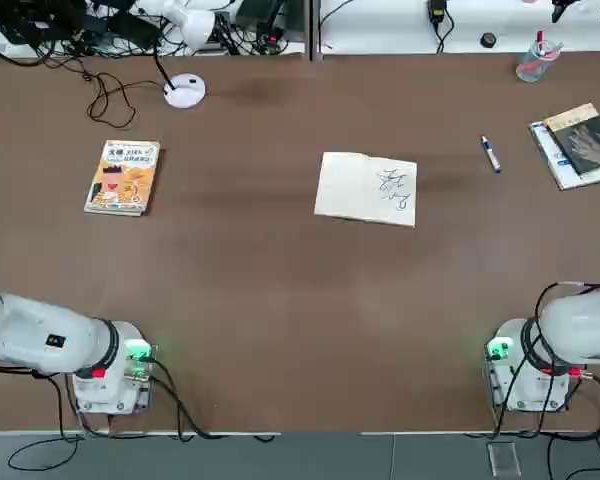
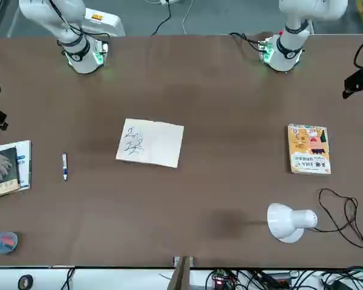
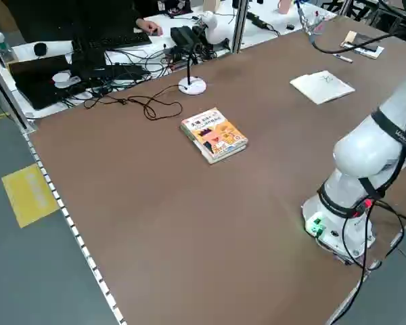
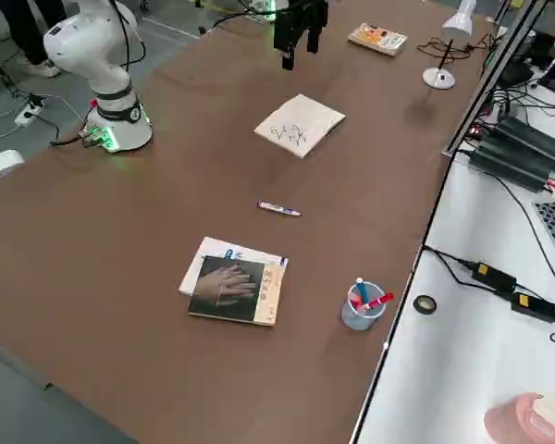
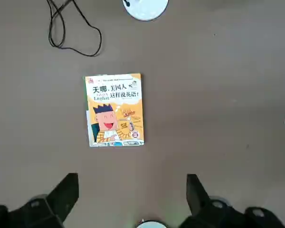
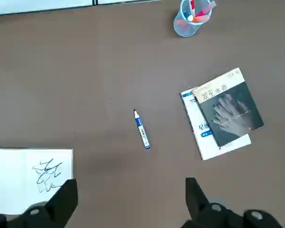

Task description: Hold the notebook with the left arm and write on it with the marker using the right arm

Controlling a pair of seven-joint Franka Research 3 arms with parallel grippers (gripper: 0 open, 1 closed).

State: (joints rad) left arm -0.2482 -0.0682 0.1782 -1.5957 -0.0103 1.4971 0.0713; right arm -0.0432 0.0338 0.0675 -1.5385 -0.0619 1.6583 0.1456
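Note:
The cream notebook (image 1: 366, 188) lies open in the middle of the table, with black scribbles on its right page. Nothing touches it. The blue and white marker (image 1: 491, 155) rests on the table to its right, also seen as the marker (image 6: 142, 129) in the right wrist view. My right gripper (image 6: 130, 197) hangs open high above the table, nearer the robot than the marker, with the notebook (image 6: 31, 180) off to one side. My left gripper (image 5: 132, 194) is open too, high above the orange-yellow book (image 5: 115, 109). Both hold nothing.
An orange-yellow book (image 1: 123, 176) lies at the left. A dark-covered book (image 1: 580, 145) on a white one sits at the right edge. A clear cup of pens (image 1: 533, 62) stands at the back right. A white lamp base (image 1: 184, 90) and a looped cable (image 1: 110, 100) are at the back left.

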